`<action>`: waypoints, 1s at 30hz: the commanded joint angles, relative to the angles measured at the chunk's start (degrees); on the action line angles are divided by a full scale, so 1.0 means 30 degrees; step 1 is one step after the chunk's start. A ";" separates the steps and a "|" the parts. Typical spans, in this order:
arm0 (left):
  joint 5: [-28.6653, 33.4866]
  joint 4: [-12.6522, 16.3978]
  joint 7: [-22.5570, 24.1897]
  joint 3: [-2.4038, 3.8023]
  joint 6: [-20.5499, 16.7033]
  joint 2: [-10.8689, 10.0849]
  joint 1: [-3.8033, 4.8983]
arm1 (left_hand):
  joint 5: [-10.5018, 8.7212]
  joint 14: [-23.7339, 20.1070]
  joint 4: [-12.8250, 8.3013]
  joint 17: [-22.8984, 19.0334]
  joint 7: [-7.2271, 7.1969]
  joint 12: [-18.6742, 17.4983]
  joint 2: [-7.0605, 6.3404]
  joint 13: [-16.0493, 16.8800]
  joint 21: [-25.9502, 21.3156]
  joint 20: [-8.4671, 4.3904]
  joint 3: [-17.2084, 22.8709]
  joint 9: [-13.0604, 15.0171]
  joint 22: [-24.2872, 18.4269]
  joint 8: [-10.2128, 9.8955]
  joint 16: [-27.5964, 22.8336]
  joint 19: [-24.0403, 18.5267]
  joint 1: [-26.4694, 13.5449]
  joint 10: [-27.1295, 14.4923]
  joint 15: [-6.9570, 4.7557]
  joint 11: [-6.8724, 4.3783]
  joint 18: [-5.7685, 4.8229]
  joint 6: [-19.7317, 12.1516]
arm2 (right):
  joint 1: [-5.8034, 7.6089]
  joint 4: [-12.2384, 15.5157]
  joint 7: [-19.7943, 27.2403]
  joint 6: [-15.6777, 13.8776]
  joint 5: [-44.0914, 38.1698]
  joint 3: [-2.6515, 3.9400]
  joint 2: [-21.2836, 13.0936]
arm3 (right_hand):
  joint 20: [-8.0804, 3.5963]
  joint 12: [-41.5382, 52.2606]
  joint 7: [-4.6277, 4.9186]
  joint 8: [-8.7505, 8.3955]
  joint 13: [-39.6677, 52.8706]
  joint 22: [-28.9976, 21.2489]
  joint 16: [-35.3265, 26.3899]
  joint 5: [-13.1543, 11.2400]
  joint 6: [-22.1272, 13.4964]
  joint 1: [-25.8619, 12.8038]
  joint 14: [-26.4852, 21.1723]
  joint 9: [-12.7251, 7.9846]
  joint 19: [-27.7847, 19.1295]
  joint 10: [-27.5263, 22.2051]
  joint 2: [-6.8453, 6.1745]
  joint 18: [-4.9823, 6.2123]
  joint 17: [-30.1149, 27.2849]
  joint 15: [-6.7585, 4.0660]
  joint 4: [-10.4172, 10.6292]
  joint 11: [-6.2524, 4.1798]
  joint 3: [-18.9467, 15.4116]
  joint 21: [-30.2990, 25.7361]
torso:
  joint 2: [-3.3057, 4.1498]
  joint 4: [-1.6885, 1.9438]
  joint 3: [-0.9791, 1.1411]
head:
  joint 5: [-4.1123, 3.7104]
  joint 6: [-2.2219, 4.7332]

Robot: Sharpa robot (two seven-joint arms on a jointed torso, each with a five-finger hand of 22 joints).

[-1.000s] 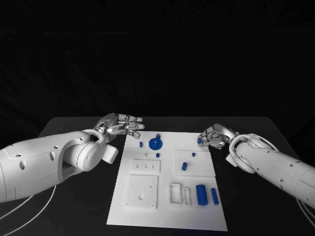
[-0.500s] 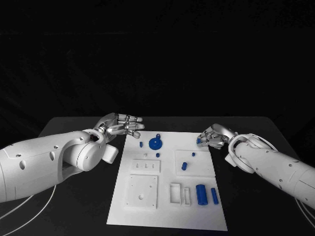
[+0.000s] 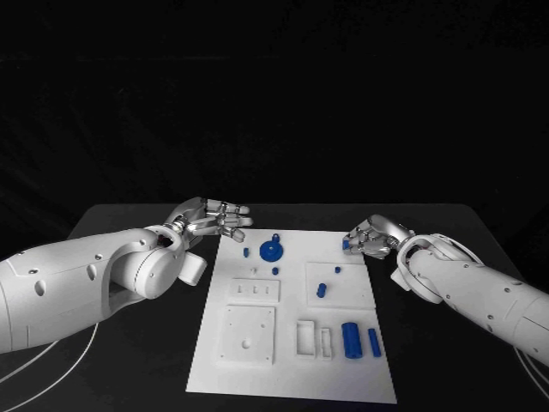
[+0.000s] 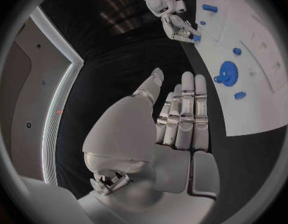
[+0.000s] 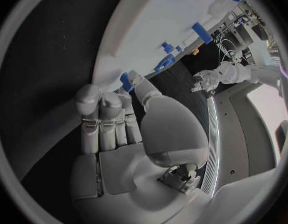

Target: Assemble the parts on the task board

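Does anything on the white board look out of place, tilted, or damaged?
Nothing stands out. The task board lies flat on the table, with the blue gear and the other blue parts resting on it, none spilled off it.

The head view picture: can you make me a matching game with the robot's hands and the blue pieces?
Things:
1. left hand
2. right hand
3. blue gear
4. two blue cylinders

Places:
A. near end of the task board, side by side
B. far right corner of the board, at a small blue part
C. over the black table, off the board's far left corner
D. far part of the board

Pairs: 1-C, 2-B, 3-D, 4-A
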 commanded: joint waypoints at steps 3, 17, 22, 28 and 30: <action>-0.0572 0.0029 -0.0436 0.0037 0.0351 -0.0008 0.0055 | 0.0098 -0.0001 0.0200 0.0095 -0.0323 -0.0016 0.0270 0.0032 0.0076 -0.0119 0.0025 0.0049 -0.0032 0.0138 0.0186 -0.0075 -0.0397 0.1595 -0.0235 -0.0457 0.0206 0.1082 | 0.0043 0.1004 -0.0472 -0.0768 -0.0026 0.0000 -0.0379 | -0.0090 0.0055 0.0011 0.0086 0.0040 0.1941 0.0149 0.0131 0.0040 -0.0237 0.0187 0.0063 0.0089 0.0199 -0.0193 -0.0028 0.0078 -0.0040 0.0084 -0.0011 0.0375 0.0226 | -0.0062 -0.0102 -0.0024 | -0.0010 0.0169; -0.2970 -0.1226 -0.4847 0.0052 0.2726 0.0881 0.0827 | 0.0117 0.2116 0.1901 0.5934 -0.1449 0.2701 0.0627 0.1316 0.4392 -0.2366 -0.1276 0.0074 0.2622 -0.0040 0.8250 0.2223 -0.2819 0.7005 -0.2364 -0.2567 -0.0467 0.2805 | 0.0397 0.4240 -0.1982 -0.0085 -0.1279 -0.0003 -0.0864 | -0.0102 0.0158 -0.0036 0.0083 0.0130 0.2014 0.0399 0.0222 -0.0036 -0.0396 0.0340 0.0059 0.0268 0.0401 -0.0357 -0.0003 0.0334 -0.0069 0.0590 -0.0053 0.0336 0.0622 | -0.1127 -0.0460 -0.0168 | 0.0420 -0.0038; -0.3893 -0.1570 -0.7161 0.0048 0.3368 0.1494 0.1198 | 0.0071 0.2718 0.2441 0.7040 -0.1686 0.4891 0.0833 0.2296 0.5907 -0.2714 -0.1545 0.0086 0.3653 -0.0033 0.9701 0.2392 -0.3544 0.7039 -0.2740 -0.2891 -0.0305 0.3333 | 0.0419 0.5338 -0.2786 0.0075 -0.2047 -0.0040 -0.0709 | -0.0105 0.0112 -0.0041 0.0086 0.0121 0.2010 0.0383 0.0319 -0.0080 -0.0409 0.0359 0.0058 0.0291 0.0411 -0.0500 0.0002 0.0362 -0.0074 0.0878 -0.0058 0.0399 0.0608 | -0.1521 -0.0456 -0.0170 | 0.0807 -0.0222; -0.4254 -0.2138 -0.8972 -0.0008 0.3918 0.2417 0.1318 | 0.0078 0.2540 0.2770 0.7307 -0.1742 0.4900 0.0875 0.2337 0.6325 -0.2724 -0.1615 0.0071 0.4040 -0.0055 0.9650 0.1965 -0.4010 0.7001 -0.2716 -0.2857 -0.0272 0.3674 | 0.0425 0.6133 -0.3594 0.0104 -0.2637 -0.0170 -0.0446 | -0.0111 0.0095 -0.0041 0.0084 0.0118 0.2009 0.0397 0.0482 -0.0110 -0.0413 0.0405 0.0055 0.0325 0.0446 -0.0684 0.0010 0.0398 -0.0081 0.1075 -0.0064 0.0554 0.0599 | -0.1742 -0.0404 -0.0210 | 0.0965 -0.0428; -0.4310 -0.2311 -0.9364 -0.0026 0.3947 0.2720 0.1331 | 0.0077 0.1856 0.2867 0.6999 -0.1642 0.3859 0.0873 0.1906 0.5928 -0.2541 -0.1625 0.0061 0.3862 -0.0063 0.8848 0.1504 -0.4104 0.6577 -0.2470 -0.2620 -0.0329 0.3588 | 0.0426 0.6303 -0.3814 0.0160 -0.2840 -0.0238 -0.0319 | -0.0116 0.0097 -0.0026 0.0085 0.0126 0.2014 0.0398 0.0922 -0.0122 -0.0415 0.0411 0.0054 0.0341 0.0459 -0.0790 0.0011 0.0413 -0.0085 0.1117 -0.0065 0.0625 0.0613 | -0.1770 -0.0413 -0.0198 | 0.1024 -0.0468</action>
